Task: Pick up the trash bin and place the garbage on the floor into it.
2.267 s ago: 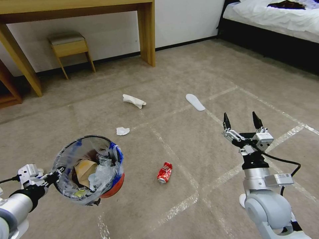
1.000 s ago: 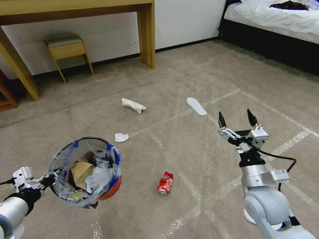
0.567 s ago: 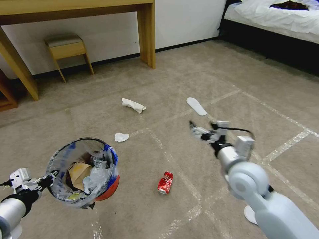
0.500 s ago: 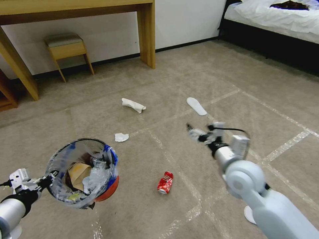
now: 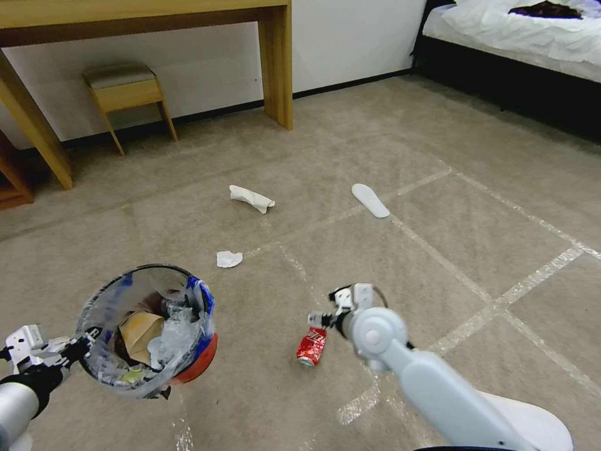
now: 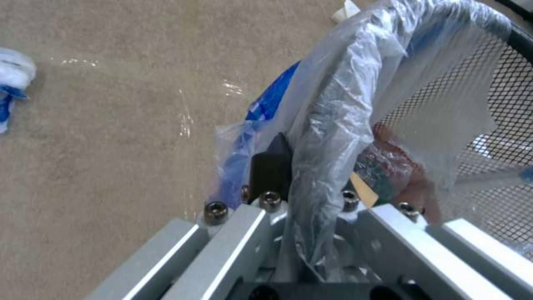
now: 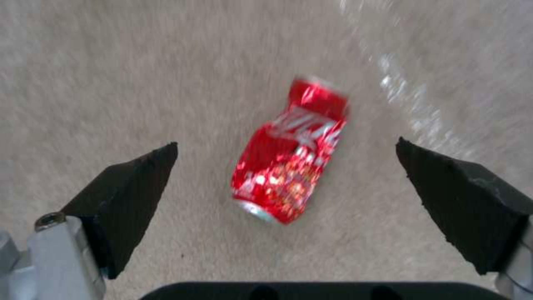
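The trash bin (image 5: 147, 329), red with a clear blue-printed bag, hangs tilted above the floor (image 5: 438, 156) at the lower left, holding a brown paper bag and crumpled plastic. My left gripper (image 5: 81, 349) is shut on its rim; in the left wrist view its dark finger (image 6: 270, 166) presses the bag (image 6: 344, 96) against the rim. My right gripper (image 5: 322, 316) hovers open just above a crushed red can (image 5: 311, 346). In the right wrist view the can (image 7: 289, 166) lies between the spread black fingertips (image 7: 128, 187). Farther off lie a small tissue (image 5: 229, 259), a crumpled white tissue (image 5: 251, 198) and a white slipper (image 5: 369, 200).
A wooden desk leg (image 5: 277, 62) and a small stool (image 5: 128, 88) stand by the far wall. A bed (image 5: 519, 37) with a dark base fills the back right. Shiny tape lines (image 5: 438, 250) cross the carpet. A white-and-blue scrap (image 6: 11, 83) lies left of the bin in the left wrist view.
My right arm has swung left and down from the right side until its open gripper points at the red can. The left arm with the bin has sunk slightly toward the lower left.
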{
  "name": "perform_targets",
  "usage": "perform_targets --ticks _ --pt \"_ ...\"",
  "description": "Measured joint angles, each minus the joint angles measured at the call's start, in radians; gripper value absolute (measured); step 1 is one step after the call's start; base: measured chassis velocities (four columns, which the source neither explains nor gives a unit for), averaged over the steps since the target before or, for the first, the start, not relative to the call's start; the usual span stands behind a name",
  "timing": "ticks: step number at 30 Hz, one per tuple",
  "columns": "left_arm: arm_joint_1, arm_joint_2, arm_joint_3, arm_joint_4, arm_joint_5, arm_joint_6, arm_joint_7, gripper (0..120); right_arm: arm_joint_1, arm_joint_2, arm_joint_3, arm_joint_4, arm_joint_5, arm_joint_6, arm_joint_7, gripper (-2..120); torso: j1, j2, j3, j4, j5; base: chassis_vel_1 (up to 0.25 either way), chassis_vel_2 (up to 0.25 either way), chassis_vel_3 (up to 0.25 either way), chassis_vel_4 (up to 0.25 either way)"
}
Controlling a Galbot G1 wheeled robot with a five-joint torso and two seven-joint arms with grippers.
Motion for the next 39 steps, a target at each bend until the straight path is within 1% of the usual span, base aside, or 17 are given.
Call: perform_targets --ticks 3,10,15,17,19,25,39 --pt "0.005 -0.005 0.000 0.000 0.004 -0.001 0.004 1 0.004 0.046 -0.020 -0.059 -0.016 -0.012 0.001 100 0.000 0.000 0.000 0.0002 0.0000 0.000 0.000 0.000 0.000" --pt "0.007 -0.003 -0.006 0.000 0.004 -0.003 0.007 1 0.026 0.093 -0.028 -0.136 -0.047 -0.021 -0.005 100 0.000 0.000 0.000 0.0002 0.0002 0.000 0.000 0.000 0.000" --pt "0.009 -0.004 -0.006 0.000 0.004 -0.004 0.007 1 0.025 0.123 -0.023 -0.195 -0.099 -0.014 -0.028 100 0.000 0.000 0.000 0.0002 0.0003 0.000 0.000 0.000 0.000" --pt "0.017 -0.007 -0.006 0.000 0.004 -0.006 0.009 1 0.017 0.147 -0.008 -0.253 -0.149 0.001 -0.061 100 0.000 0.000 0.000 0.0001 0.0002 0.000 0.000 0.000 0.000" --pt "0.022 -0.007 -0.008 -0.001 0.005 -0.008 0.011 1 0.016 0.157 0.003 -0.276 -0.162 0.006 -0.069 100 0.000 0.000 0.000 0.0003 0.0002 0.000 0.000 0.000 0.000" --pt "0.030 -0.005 -0.018 -0.004 0.005 -0.012 0.014 1 0.012 0.159 0.015 -0.290 -0.181 0.015 -0.089 100 0.000 0.000 0.000 0.0002 0.0002 0.000 0.000 0.000 0.000" --pt "0.037 -0.010 -0.015 -0.010 0.007 -0.014 0.015 1 0.001 0.167 0.019 -0.315 -0.194 0.019 -0.100 100 0.000 0.000 0.000 0.0002 0.0002 0.000 0.000 0.000 0.000"
